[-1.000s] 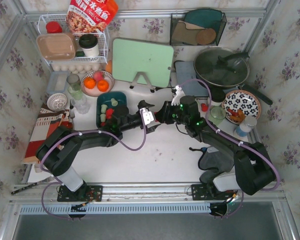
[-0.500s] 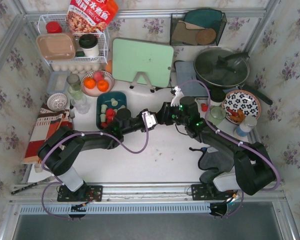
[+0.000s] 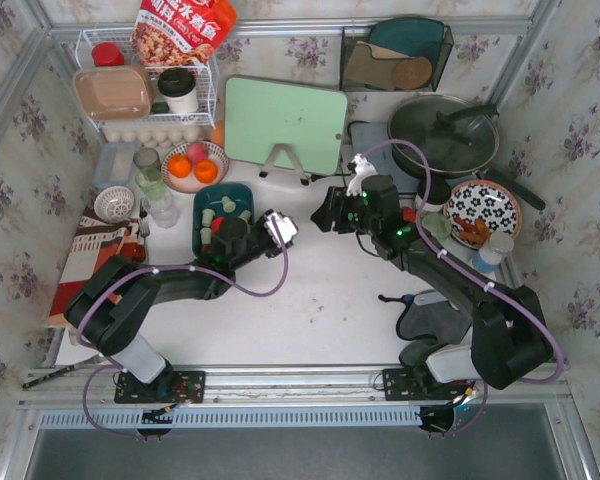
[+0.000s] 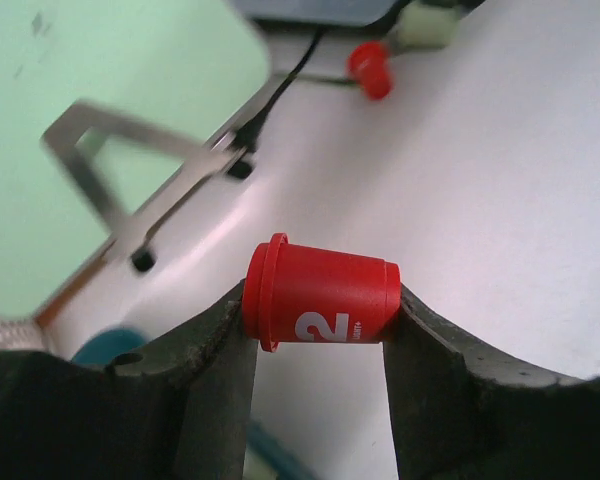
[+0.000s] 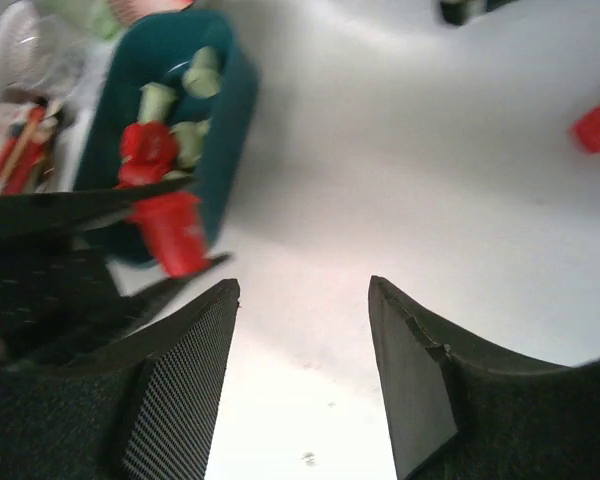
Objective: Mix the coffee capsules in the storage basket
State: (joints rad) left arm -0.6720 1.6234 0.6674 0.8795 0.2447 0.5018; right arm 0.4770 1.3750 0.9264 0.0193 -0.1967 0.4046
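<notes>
- The left end effector (image 4: 320, 318) is closed on one red capsule (image 4: 325, 290). It grips the capsule across its length, one finger on the rim end and the other on the narrow end, and the capsule lies sideways.
- In the right wrist view this held capsule hangs just beside the near wall of the storage basket (image 5: 230, 110), outside it and above the desk (image 3: 320, 300). It is not yet inside.
- The right end effector (image 5: 305, 340) is open, with nothing between its jaws. It stands over bare desk, apart from the basket.
- The basket already holds several coffee capsules (image 5: 145, 150), bright red ones and pale green ones. The two colours lie next to each other and not in separate groups, so I judge the mixing as partly done.
- A second red capsule (image 3: 408, 213) lies on the desk near the right arm, well apart from the basket.
- What is left, as I judge it: to put the held capsule into the basket, then to bring the loose one.
- How many capsules are in the basket I cannot count, because the left arm covers a part of it in the top view.
</notes>
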